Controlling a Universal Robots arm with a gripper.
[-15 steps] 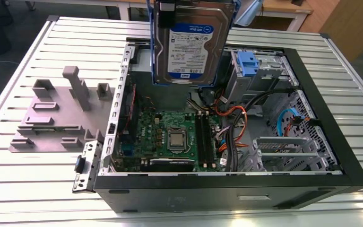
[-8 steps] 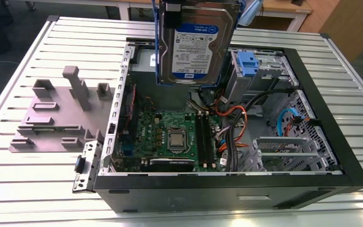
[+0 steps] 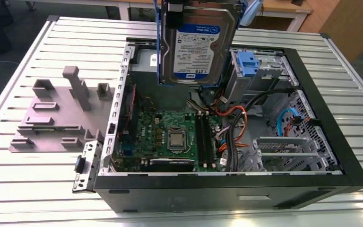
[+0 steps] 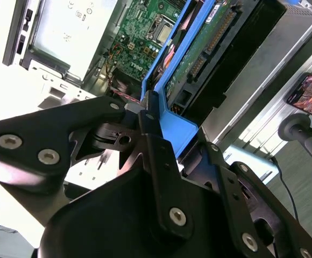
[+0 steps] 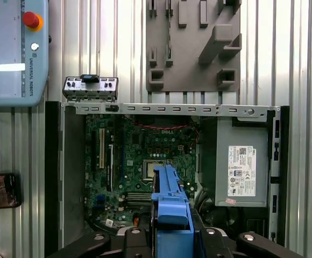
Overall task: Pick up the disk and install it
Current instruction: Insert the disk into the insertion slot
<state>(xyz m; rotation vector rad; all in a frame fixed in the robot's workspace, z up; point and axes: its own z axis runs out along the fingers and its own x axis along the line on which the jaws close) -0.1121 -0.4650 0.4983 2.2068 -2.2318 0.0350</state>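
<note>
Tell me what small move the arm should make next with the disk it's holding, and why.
Probably lower the disk straight down into the case. The gripper is shut on the disk, which hangs upright above the motherboard.

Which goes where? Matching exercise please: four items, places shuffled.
1. silver hard drive in blue plastic caddy
2. grey power-supply box with white sticker
3. grey fixture plate with upright blocks
4. green motherboard

A. on the slatted metal table beside the black computer case
B. in a corner inside the case
C. clamped in the gripper above the case
D. flat on the case floor

Pairs: 1-C, 2-B, 3-A, 4-D
</note>
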